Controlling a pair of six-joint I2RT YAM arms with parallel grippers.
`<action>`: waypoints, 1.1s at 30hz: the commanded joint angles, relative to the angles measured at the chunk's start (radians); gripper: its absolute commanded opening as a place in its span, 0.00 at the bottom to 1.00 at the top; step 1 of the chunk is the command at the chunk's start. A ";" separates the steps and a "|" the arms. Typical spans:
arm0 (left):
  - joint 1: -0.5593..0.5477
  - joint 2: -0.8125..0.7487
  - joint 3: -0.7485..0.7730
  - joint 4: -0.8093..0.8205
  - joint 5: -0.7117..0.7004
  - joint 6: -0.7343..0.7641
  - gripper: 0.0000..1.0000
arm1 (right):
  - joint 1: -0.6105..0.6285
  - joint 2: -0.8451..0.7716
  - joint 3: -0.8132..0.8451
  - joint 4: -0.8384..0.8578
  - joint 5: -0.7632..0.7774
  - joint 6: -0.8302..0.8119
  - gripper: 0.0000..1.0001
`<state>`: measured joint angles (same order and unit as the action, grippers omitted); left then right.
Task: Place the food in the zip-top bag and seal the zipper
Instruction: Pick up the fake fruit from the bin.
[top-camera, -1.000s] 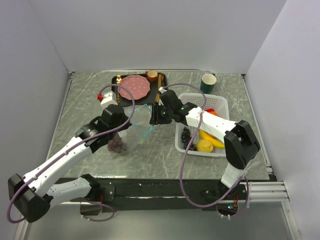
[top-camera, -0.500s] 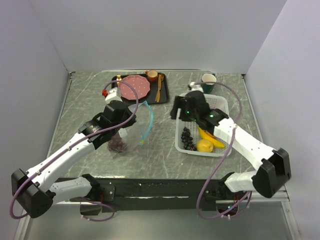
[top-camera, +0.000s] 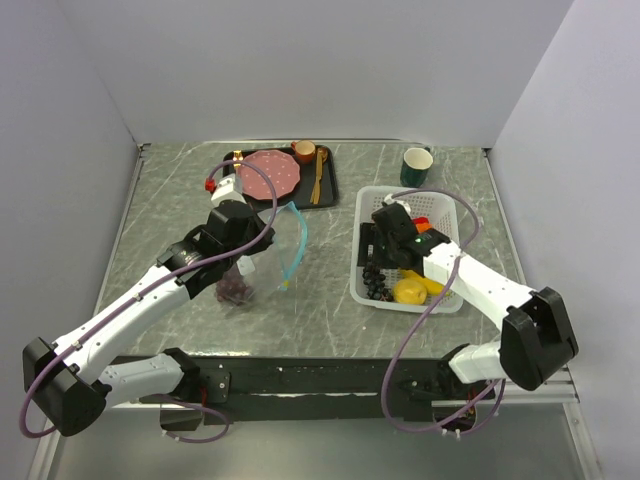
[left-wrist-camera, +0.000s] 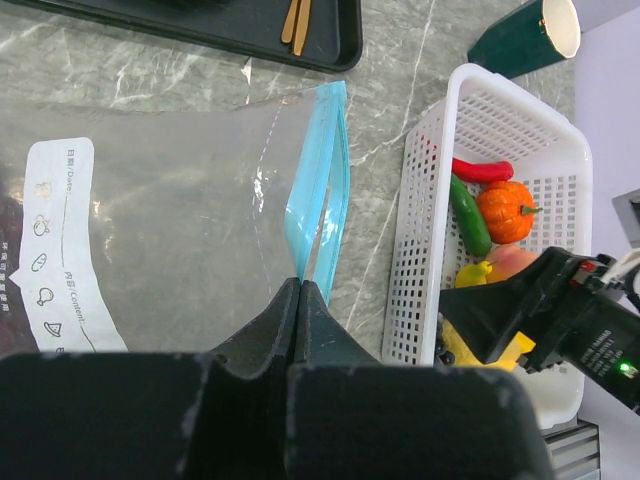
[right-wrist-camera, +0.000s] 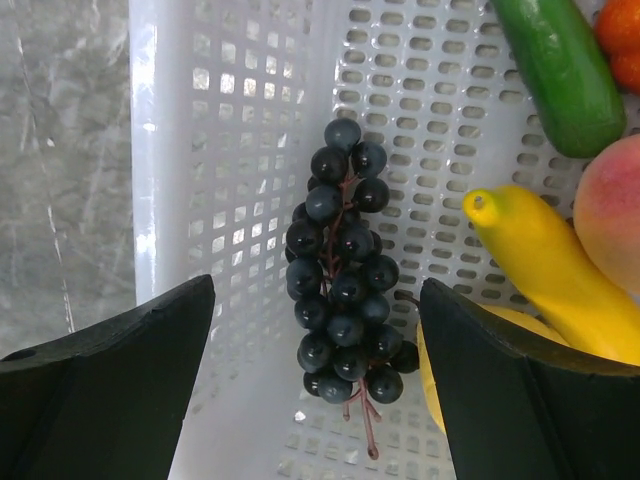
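While the left claw (left-wrist-camera: 300, 288) is pinched fully shut partway along the zipper (left-wrist-camera: 318, 190), the zip-top bag (left-wrist-camera: 170, 220) spreads out ahead of its fingertips and to their left over the grey marbled worktop (top-camera: 320, 310). From above, a dark purple bunch (top-camera: 234, 290) shows through the clear plastic just nearside of that claw. The teal zipper runs straight away from the claw toward a black tray (left-wrist-camera: 330, 50).

To the right of the left claw stands a white mesh basket (left-wrist-camera: 430, 250), holding a red chili (left-wrist-camera: 482, 171), a green cucumber (left-wrist-camera: 468, 215) and an orange fruit (left-wrist-camera: 508, 210).

Further right, the right claw (right-wrist-camera: 317, 300) hangs over the basket's near left corner with its fingers spread wide and nothing held. Directly beneath it, between the two fingers, lie the grapes (right-wrist-camera: 340, 260) on the basket floor. A yellow banana (right-wrist-camera: 540, 270) lies just right of the grapes, passing under the claw's right finger.
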<state>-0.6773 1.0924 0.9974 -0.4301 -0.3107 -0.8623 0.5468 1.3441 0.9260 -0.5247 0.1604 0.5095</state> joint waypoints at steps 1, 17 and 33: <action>0.001 -0.016 0.012 0.028 0.009 -0.009 0.01 | -0.002 0.046 0.011 0.000 -0.033 -0.042 0.91; 0.001 -0.025 0.003 0.019 -0.007 -0.011 0.01 | -0.001 0.173 -0.073 0.086 -0.068 -0.060 0.88; 0.001 -0.039 0.007 -0.013 -0.022 -0.011 0.01 | -0.001 0.075 -0.075 0.130 -0.029 -0.057 0.39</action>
<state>-0.6773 1.0809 0.9974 -0.4393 -0.3138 -0.8623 0.5468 1.5169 0.8455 -0.4240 0.0917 0.4507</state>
